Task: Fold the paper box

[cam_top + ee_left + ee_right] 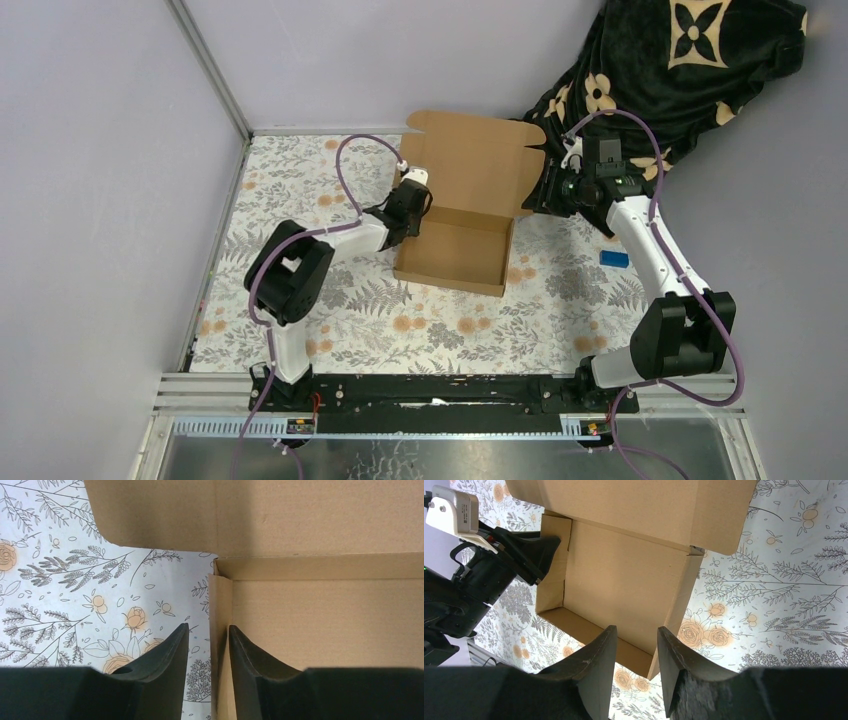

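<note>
Looking down on the paper box [455, 250] sitting mid-table on the flowered cloth [380, 320], its shallow tray facing up and its lid [478, 165] raised open along the far edge. Finding open cloth along the tray's near edge and off both near corners. Finding tighter room at the far right, with a dark flowered blanket [680, 60] crowding that corner. Noting a small blue block [614, 258] lying on the cloth well to the right of the tray.

Seeing the left gripper [209, 650] straddling the tray's left wall, fingers apart, one finger [250, 662] inside against the wall and the other outside just beside it. Seeing the right gripper [634, 647] hovering by the lid's right edge, fingers spread and holding nothing.

Showing only bare cardboard floor inside the tray, apart from that one finger.
</note>
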{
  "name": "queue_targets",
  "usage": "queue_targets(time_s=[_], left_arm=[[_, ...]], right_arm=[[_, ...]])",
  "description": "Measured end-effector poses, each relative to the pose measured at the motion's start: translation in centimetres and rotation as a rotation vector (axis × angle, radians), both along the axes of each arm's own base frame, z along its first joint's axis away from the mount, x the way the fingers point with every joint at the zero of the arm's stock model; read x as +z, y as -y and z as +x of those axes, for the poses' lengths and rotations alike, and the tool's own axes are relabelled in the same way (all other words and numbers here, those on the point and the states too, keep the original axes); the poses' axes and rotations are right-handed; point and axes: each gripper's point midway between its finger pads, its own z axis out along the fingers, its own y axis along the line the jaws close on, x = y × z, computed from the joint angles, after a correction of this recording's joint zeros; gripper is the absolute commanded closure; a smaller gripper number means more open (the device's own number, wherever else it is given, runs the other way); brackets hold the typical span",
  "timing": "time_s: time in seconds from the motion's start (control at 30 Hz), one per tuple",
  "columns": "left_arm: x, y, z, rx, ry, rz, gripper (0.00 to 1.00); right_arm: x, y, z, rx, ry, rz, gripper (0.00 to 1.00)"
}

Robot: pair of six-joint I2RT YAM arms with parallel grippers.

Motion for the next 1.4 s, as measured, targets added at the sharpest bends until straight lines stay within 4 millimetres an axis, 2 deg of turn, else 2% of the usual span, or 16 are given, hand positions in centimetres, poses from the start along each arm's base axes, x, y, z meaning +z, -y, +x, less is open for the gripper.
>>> queue_targets(time_s=[0.13,0.4,0.63,0.67,0.8,0.93,1.07,1.17,1.3,1.4], left_arm=[[-0.6,0.0,0.0,0.004,-0.007,0.002,0.66],[-1.0,0.0,0.3,0.033,0.007,0.000,0.91],[-1.2,0.1,-0.5,0.084,0.039,0.004,0.91],[-1.2,0.1,-0.7,0.093,0.043,0.005,0.90],[-1.3,0.5,-1.5,0.130,0.064,0.007,0.71],[-1.9,0.9,-2.9,0.147,0.063,0.008,0.61],[-1.9,1.1,-4.2,0.158,0.067,-0.002,0.53],[-1.9,0.8,-4.9,0.172,0.069,-0.011,0.49],[-1.8,0.4,-5.0,0.185,0.078,-0.005,0.40],[-1.6,0.4,-5.0,0.176,0.080,0.000,0.37]], right_arm=[[-0.2,0.0,-0.1,0.000,-0.005,-0.003,0.57],[-1.2,0.1,-0.4,-0.008,-0.025,-0.020,0.59],[-3.0,0.4,-0.9,-0.034,-0.045,-0.110,0.59],[-3.2,0.3,-0.9,-0.035,-0.045,-0.128,0.59],[-3.6,-0.6,-1.2,-0.019,-0.027,-0.206,0.59],[-4.2,-1.1,-1.1,-0.006,0.005,-0.290,0.58],[-5.4,-0.6,-0.6,-0.022,0.026,-0.367,0.55],[-6.8,0.3,-0.3,-0.045,0.032,-0.419,0.48],[-8.1,0.9,-0.2,-0.073,0.035,-0.447,0.33],[-8.8,1.5,-0.1,-0.109,0.050,-0.461,0.29]])
